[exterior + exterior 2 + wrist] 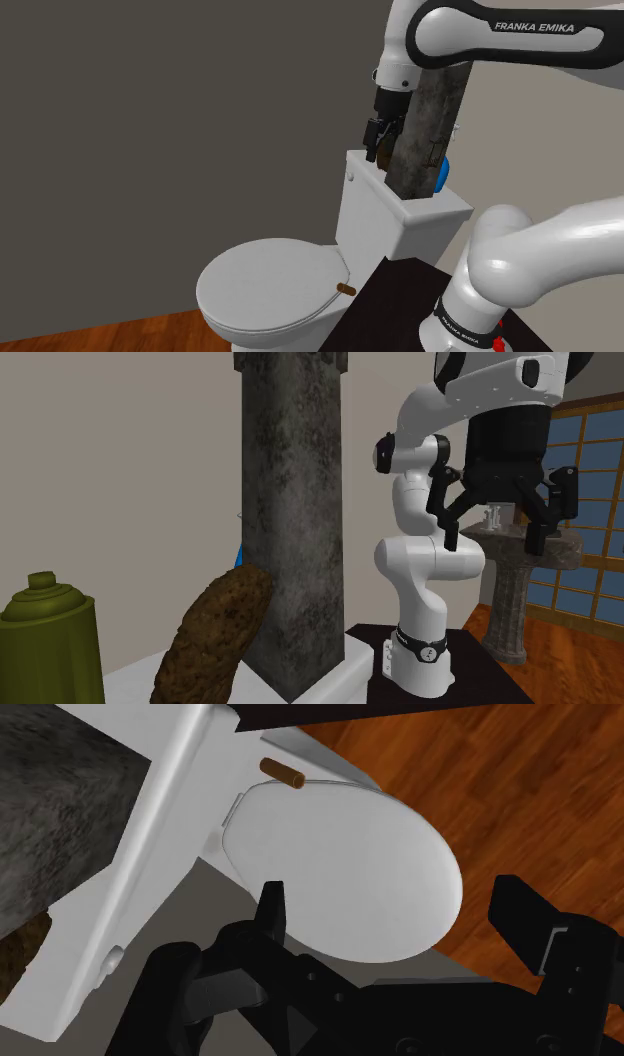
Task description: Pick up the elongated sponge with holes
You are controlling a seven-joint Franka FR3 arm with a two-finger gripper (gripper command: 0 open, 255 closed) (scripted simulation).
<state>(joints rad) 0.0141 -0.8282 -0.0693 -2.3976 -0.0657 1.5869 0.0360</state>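
The sponge (214,638) is a brown, rough, elongated lump close to the second exterior camera. It leans against a dark mottled pillar (294,522) that stands on the white toilet tank lid (372,172). My black gripper (377,150) hangs just above the tank, at the pillar's (425,130) left in the shoulder view. Its fingers are open with nothing between them. In the wrist view the gripper (400,916) looks down past the tank lid (150,874) onto the shut toilet lid (350,864). In the second exterior view the gripper (500,517) is apart from the sponge, beyond the pillar.
An olive green can (50,637) stands beside the sponge. A blue object (443,172) sits behind the pillar. A small brown cylinder (345,290) lies at the toilet seat's edge. A stone pedestal basin (515,567) stands further back on the wooden floor (520,794).
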